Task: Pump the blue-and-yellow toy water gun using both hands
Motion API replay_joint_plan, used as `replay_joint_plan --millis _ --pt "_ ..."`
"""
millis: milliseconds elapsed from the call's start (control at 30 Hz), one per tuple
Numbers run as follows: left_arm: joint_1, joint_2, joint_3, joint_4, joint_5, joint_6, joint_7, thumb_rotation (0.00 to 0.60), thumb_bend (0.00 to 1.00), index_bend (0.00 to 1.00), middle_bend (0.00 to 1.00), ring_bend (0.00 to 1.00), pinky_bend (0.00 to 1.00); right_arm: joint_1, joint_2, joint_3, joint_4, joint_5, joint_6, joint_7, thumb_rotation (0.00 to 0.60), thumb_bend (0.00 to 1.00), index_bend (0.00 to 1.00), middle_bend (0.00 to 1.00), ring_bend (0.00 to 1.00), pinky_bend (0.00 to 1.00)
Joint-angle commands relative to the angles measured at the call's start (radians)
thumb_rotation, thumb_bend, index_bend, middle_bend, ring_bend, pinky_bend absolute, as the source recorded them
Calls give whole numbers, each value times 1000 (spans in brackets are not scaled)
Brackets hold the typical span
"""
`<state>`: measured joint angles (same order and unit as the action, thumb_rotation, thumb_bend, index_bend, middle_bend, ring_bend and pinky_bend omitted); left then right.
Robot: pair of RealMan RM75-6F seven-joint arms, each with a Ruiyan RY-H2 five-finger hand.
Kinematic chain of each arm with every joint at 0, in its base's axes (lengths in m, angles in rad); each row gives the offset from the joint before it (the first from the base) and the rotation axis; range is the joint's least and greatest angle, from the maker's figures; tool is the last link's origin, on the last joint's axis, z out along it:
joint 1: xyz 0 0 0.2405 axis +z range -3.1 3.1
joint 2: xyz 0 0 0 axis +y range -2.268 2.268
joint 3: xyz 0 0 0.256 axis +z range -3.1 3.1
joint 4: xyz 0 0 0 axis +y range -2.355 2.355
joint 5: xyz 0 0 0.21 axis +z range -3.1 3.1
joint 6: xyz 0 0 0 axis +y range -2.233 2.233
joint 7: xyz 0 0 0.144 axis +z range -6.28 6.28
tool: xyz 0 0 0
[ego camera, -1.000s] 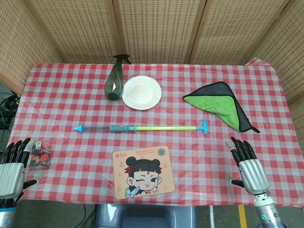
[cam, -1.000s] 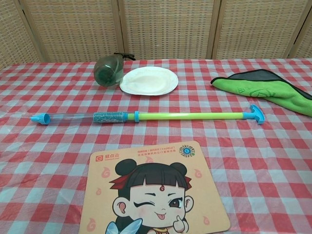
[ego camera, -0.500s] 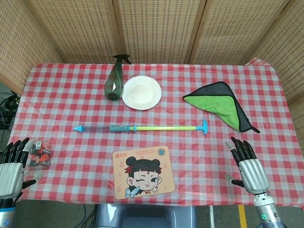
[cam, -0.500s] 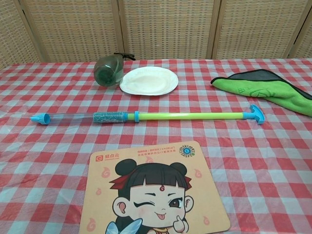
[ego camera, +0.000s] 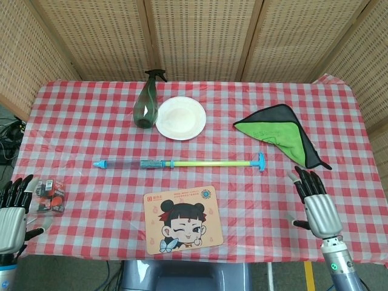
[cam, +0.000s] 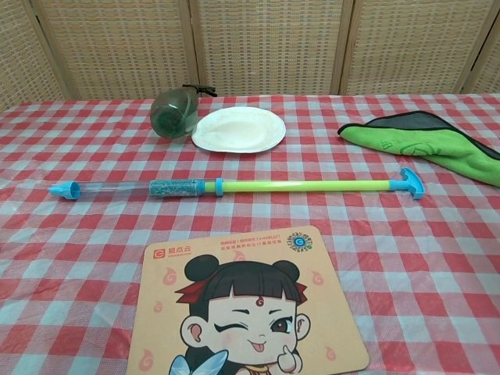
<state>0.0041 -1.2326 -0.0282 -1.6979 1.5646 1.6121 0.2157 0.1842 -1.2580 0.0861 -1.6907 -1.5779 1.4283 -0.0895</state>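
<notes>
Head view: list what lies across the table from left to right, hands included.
left hand → small red package → cartoon mat → green cloth → right hand

It looks like a robot test room: a table [ego camera: 85,103] with a checked cloth, woven screens [ego camera: 194,36] behind it.

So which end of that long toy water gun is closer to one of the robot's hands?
The end with the blue T-shaped handle: it lies just up-table from the right hand. The blue nozzle end sits farther from the left hand.
</notes>
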Motion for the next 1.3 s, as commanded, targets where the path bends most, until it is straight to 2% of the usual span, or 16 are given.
replay_joint_plan --millis 33,100,200,333,500,833,933,1300 --pt "0 -3 -5 0 -9 0 2 600 93 0 0 0 0 75 -12 74 -19 87 -88 -67 600 152 144 463 428 230" --pt "-1 -7 -9 2 -14 -1 5 600 93 0 0 0 0 111 -18 105 -20 139 -138 -105 600 152 234 665 632 361" --pt "-4 -12 -14 6 -24 -6 8 600 94 0 0 0 0 160 -40 143 -1 212 -197 -154 600 158 333 848 805 496" --pt "-10 -20 -21 14 -42 -20 14 600 94 0 0 0 0 215 -73 171 39 296 -270 -198 600 199 393 979 939 595" --pt "-20 -26 -32 19 -65 -37 19 600 95 0 0 0 0 285 -127 188 111 420 -375 -240 600 337 421 1000 1000 666" --pt "-39 -42 -44 42 -111 -78 30 600 95 0 0 0 0 403 -234 205 285 573 -502 -276 600 463 423 1000 1000 676" --pt "-42 -43 -48 45 -121 -83 29 600 95 0 0 0 0 440 -265 208 340 613 -538 -287 600 476 421 1000 1000 676" --pt "-52 -41 -56 52 -147 -98 18 600 95 0 0 0 0 506 -326 202 433 665 -574 -288 600 479 410 1000 1000 675"
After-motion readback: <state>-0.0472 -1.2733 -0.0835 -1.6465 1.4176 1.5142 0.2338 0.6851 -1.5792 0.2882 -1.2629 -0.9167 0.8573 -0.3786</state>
